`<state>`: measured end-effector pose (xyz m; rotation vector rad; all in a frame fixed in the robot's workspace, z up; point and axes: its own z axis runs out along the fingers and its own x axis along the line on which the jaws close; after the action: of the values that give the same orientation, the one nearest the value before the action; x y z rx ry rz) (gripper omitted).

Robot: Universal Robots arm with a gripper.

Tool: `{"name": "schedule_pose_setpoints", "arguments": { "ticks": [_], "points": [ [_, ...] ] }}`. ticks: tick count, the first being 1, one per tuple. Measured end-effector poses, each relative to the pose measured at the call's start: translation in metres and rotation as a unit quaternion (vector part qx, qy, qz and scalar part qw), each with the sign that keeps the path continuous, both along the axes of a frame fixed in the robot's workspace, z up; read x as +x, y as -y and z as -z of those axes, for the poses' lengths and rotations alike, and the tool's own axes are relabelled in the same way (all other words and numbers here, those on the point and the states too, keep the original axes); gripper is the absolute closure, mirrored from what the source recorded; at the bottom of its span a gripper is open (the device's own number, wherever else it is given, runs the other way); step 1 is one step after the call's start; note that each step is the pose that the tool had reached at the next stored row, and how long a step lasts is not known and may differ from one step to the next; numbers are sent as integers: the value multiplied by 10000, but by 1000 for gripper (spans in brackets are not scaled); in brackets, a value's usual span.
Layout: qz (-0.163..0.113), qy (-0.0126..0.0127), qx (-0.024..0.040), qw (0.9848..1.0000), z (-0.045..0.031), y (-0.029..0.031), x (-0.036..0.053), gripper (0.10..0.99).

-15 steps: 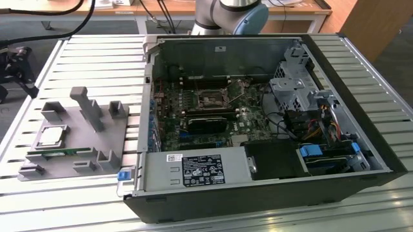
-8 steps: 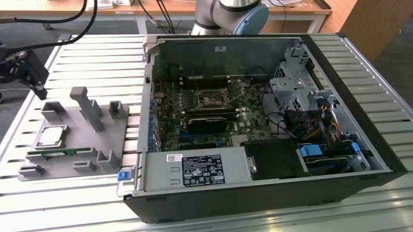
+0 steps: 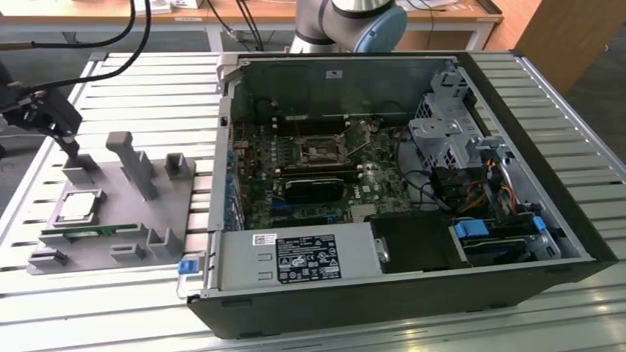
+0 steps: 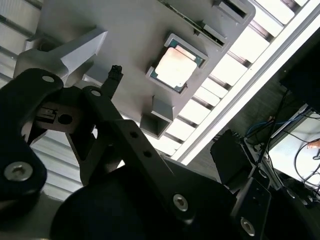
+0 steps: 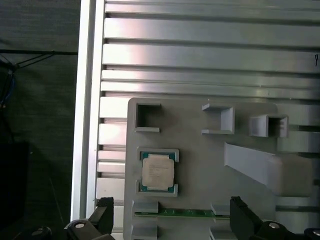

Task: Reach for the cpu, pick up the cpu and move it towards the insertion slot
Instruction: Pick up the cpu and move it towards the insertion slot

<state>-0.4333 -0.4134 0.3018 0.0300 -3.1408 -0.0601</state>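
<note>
**Inspector:** Position of the cpu [image 5: 158, 171]?

**Assessor:** It lies flat, metal face up, seated in a framed pocket of the grey tray [image 5: 200, 155]. Nothing touches it.

**Inspector:** And the gripper [image 5: 170, 206]?

**Assessor:** Its two dark fingers [image 5: 241, 216] stand wide apart, clear of the cpu, with nothing between them but the tray.

**Inspector:** Other items?

**Assessor:** A green memory stick [image 5: 175, 213] lies just beside the cpu pocket. Three open-sided pockets [image 5: 147, 118] hold nothing. The tray rests on a slatted metal table [image 5: 210, 55].
</note>
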Motion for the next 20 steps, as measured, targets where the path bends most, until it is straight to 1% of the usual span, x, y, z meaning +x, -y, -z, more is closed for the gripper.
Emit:
{"name": "schedule_pose_setpoints", "arguments": {
  "ticks": [2, 3, 9, 13, 20],
  "points": [
    [0, 0, 0, 10000, 35, 0, -1, 137],
    [-1, 0, 0, 10000, 53, 1, -2, 98],
    [0, 0, 0, 10000, 162, 0, -24, 98],
    [0, 1, 1, 10000, 236, 0, -91, 98],
    [0, 0, -3, 10000, 362, 2, -98, 98]
  ]
}}
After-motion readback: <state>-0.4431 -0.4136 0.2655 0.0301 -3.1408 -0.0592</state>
